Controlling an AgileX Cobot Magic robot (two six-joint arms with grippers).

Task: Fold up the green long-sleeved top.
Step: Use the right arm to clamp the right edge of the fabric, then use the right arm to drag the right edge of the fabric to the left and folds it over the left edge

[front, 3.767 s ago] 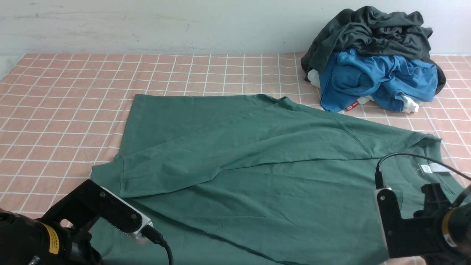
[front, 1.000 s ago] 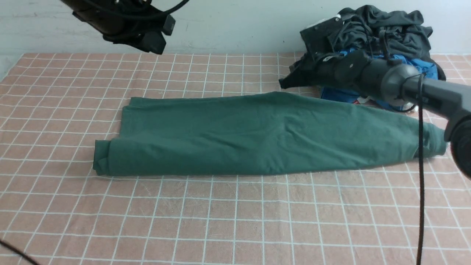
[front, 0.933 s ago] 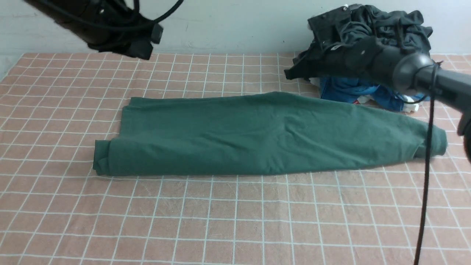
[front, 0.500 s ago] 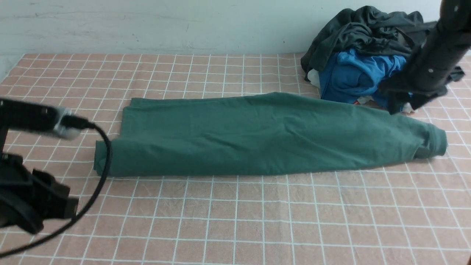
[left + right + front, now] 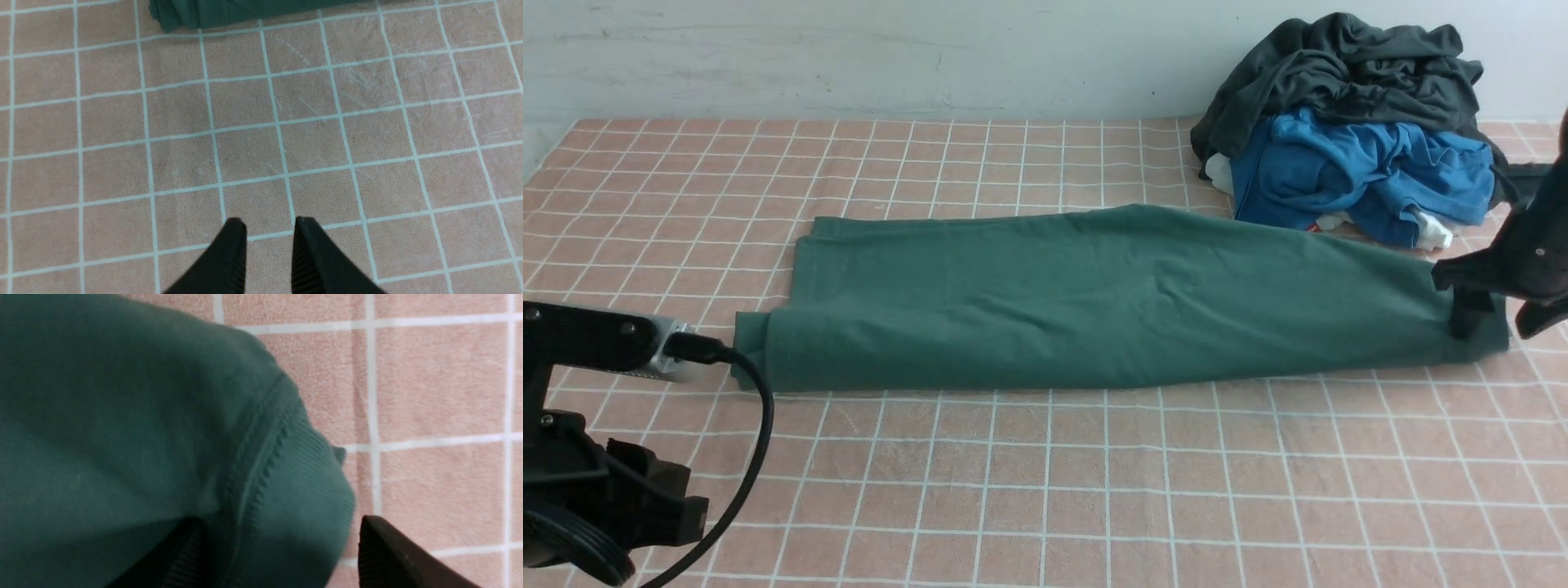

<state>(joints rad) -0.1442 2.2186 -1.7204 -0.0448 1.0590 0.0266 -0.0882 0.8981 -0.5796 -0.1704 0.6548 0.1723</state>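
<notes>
Green long-sleeved top point(image 5: 1094, 302): long folded band, flat on checked cloth point(image 5: 1045, 490). Right gripper point(image 5: 1494, 322): jaws wide, astride top's ribbed right end. Left gripper point(image 5: 269, 222): jaws slightly parted, empty, near top's left end. Advice: pinch every layer before lifting.

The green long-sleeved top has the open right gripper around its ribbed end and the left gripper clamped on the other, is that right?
No: the left wrist view shows the left gripper open over checked cloth, short of the green long-sleeved top.
</notes>
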